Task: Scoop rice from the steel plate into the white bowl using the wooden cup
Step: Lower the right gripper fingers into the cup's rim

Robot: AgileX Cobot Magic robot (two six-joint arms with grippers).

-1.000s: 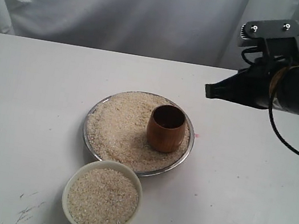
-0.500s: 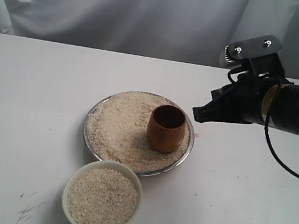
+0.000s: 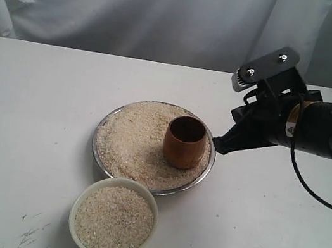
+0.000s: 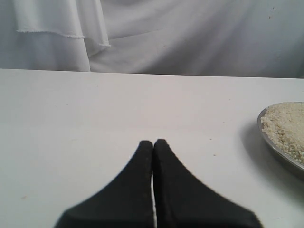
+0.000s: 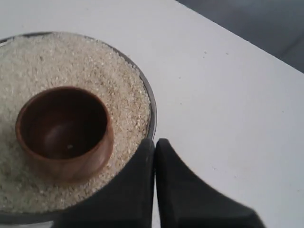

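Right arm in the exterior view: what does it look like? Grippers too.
Right arm: black, tan band, looping black cable, dark bracket with two screws on top. Right gripper and left gripper: matte black wedges tapering to narrow tips.

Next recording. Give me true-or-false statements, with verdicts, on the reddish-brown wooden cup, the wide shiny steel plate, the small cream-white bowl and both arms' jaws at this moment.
1. The reddish-brown wooden cup stands upright on the rice in the wide shiny steel plate. True.
2. The small cream-white bowl is empty. False: rice fills it nearly to the rim.
3. The right gripper grips the cup. False: its jaws are shut on nothing, near the plate's rim.
4. The left gripper has its jaws shut, apart from the plate. True.
5. The cup is brimful of rice. False: its dark inside is almost empty.
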